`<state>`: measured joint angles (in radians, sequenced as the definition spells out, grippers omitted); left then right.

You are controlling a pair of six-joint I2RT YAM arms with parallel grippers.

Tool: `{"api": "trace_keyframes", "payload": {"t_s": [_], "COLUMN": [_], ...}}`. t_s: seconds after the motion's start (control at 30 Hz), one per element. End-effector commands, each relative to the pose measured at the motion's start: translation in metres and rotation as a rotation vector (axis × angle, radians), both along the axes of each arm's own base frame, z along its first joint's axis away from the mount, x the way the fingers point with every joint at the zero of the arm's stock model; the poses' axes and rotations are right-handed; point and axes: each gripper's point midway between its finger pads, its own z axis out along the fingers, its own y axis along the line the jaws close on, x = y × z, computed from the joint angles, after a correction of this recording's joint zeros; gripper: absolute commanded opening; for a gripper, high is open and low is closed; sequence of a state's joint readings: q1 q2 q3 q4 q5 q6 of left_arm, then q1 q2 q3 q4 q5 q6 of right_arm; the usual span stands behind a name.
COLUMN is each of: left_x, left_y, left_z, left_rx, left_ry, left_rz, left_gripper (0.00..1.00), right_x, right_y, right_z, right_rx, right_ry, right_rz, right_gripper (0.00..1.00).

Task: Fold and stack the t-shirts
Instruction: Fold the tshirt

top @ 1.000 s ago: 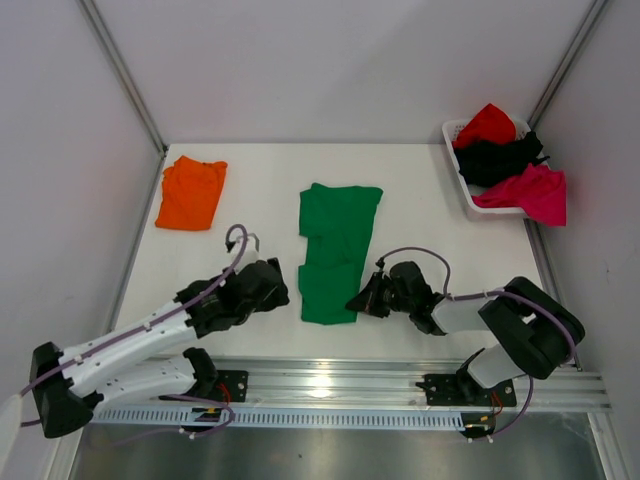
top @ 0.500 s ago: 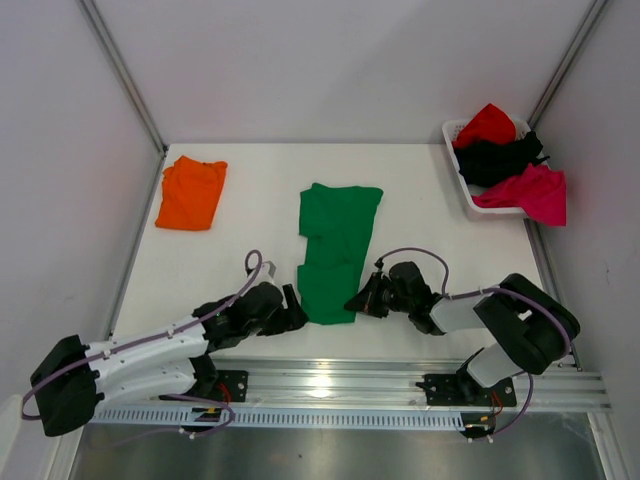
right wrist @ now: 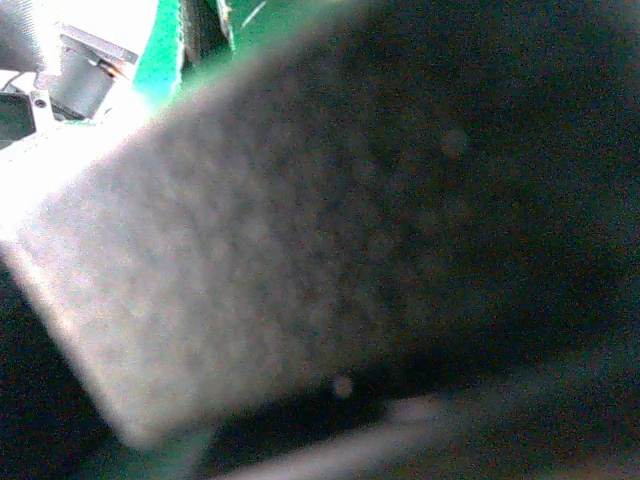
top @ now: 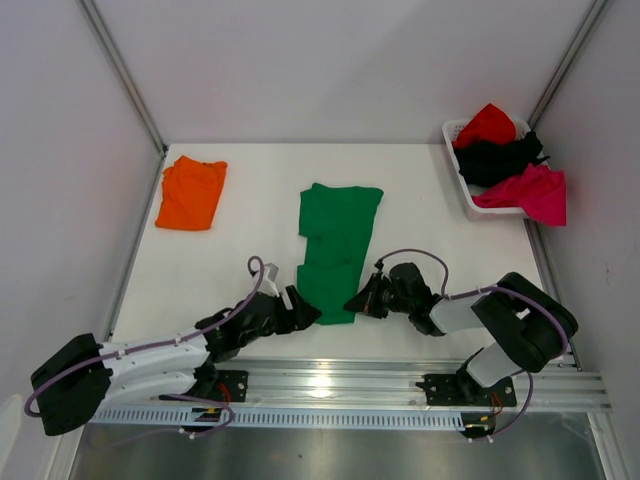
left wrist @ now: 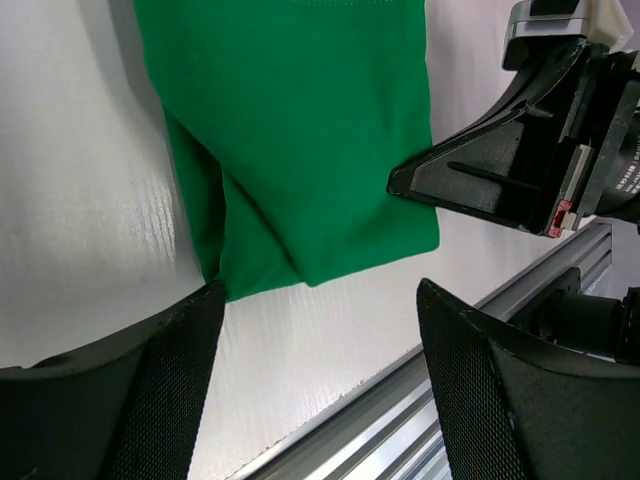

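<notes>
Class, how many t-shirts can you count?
5: orange far left on the table, green in the middle, red, black and magenta in the basket at right; more may hide beneath.

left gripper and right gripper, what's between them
The near end of the green t-shirt, flat on the table, lies between the left gripper and right gripper. The top external and left wrist views both show it.

White tabletop (top: 250, 200) between pale walls (top: 350, 70) — slanted metal posts (top: 124, 75), aluminium rail (top: 330, 385) along the near edge
</notes>
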<state>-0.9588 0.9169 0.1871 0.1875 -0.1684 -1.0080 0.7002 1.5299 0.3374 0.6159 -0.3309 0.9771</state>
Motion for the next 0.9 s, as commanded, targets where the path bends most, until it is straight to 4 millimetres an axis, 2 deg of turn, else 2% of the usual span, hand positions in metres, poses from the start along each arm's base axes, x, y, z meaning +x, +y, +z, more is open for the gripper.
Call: {"api": "trace_keyframes", "payload": {"t_s": [0.0, 0.13, 0.2, 0.23, 0.27, 0.33, 0.4, 0.53, 0.73, 0.87], "left_x": [0.008, 0.011, 0.009, 0.011, 0.008, 0.007, 0.003, 0.0, -0.006, -0.004], "left_y": [-0.016, -0.02, -0.017, -0.018, -0.013, -0.01, 0.005, 0.018, 0.021, 0.012], "left_z": [0.025, 0.03, 0.025, 0.03, 0.023, 0.029, 0.02, 0.011, -0.007, -0.018], "left_rx": [-0.072, -0.069, -0.04, -0.042, -0.004, 0.012, 0.097, 0.163, 0.236, 0.283], "left_ry": [-0.069, -0.076, -0.058, -0.061, -0.037, -0.024, 0.015, 0.062, 0.172, 0.213], "left_rz": [-0.021, -0.027, -0.03, -0.027, -0.024, -0.013, 0.009, 0.043, 0.07, 0.049], "left_gripper": [0.8, 0.8, 0.8, 0.8, 0.8, 0.8, 0.8, 0.8, 0.8, 0.8], "right_x": [-0.004, -0.004, -0.004, -0.004, -0.004, -0.004, -0.004, -0.003, -0.005, -0.003], "right_y": [0.003, 0.002, 0.002, 0.001, 0.001, 0.001, 0.001, 0.002, 0.001, -0.002], "right_z": [0.004, 0.006, 0.007, 0.007, 0.007, 0.007, 0.007, 0.007, 0.008, 0.011], "right_rx": [0.021, 0.016, 0.015, 0.01, 0.01, 0.01, 0.01, 0.01, 0.007, 0.001], "right_ry": [-0.008, -0.008, -0.014, -0.015, -0.016, -0.014, -0.013, -0.009, -0.004, -0.016], "right_rz": [0.019, 0.018, 0.019, 0.018, 0.019, 0.018, 0.019, 0.022, 0.029, 0.023], "right_gripper": [0.0, 0.0, 0.0, 0.0, 0.0, 0.0, 0.0, 0.0, 0.0, 0.0]}}
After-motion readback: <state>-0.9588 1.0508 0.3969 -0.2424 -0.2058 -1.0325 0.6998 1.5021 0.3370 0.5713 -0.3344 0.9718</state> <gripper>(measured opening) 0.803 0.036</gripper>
